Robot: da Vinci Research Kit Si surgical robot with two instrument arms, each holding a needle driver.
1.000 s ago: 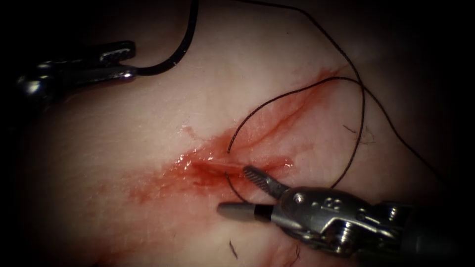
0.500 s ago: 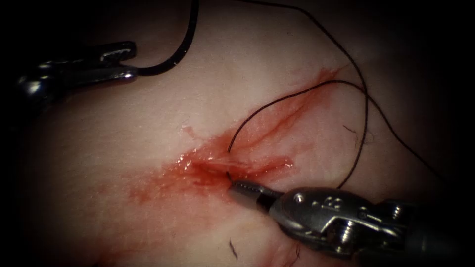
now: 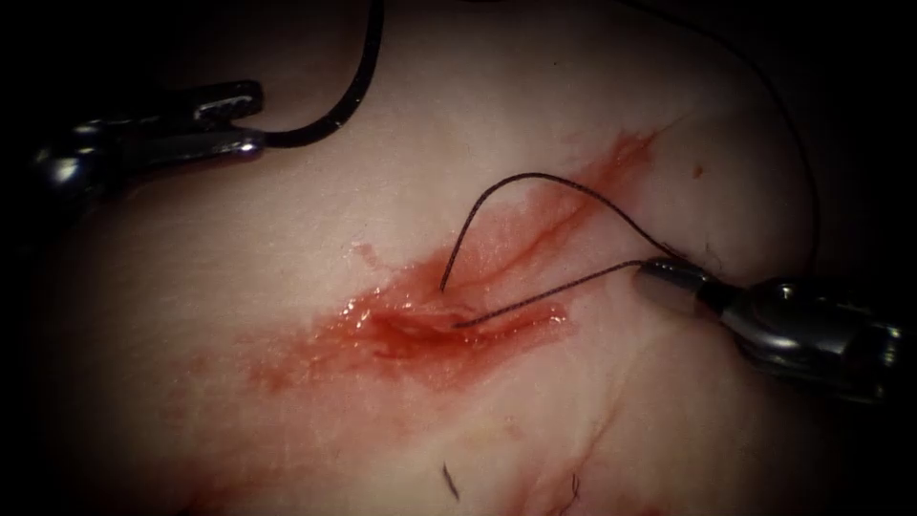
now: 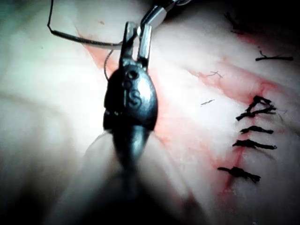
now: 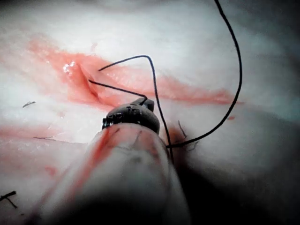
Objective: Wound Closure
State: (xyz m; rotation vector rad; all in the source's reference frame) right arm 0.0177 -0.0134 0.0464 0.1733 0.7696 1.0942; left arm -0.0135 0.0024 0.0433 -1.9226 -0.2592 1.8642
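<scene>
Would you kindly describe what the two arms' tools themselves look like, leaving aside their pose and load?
The left tool is dark, glossy metal with slim fingers bearing small slots; its rounded wrist housing is stamped with characters like "IS". The right tool has a stubby grey tip and a polished silver housing. No cables or sleeves are visible.

**Tissue surface and what lies on it**

The tissue [image 3: 287,382] is the carrying surface. The cut [image 3: 430,320] runs across it, and all places below are given from the cut. Red fluid [image 3: 382,344] lies wet along the cut and spreads on both sides. Thread [image 3: 535,186] arches out of the cut and lies on the tissue right of it. Short cut ends of thread [image 3: 449,481] lie below the cut. Away from the cut, finished stitches [image 4: 248,143] cross a closed stretch.
</scene>
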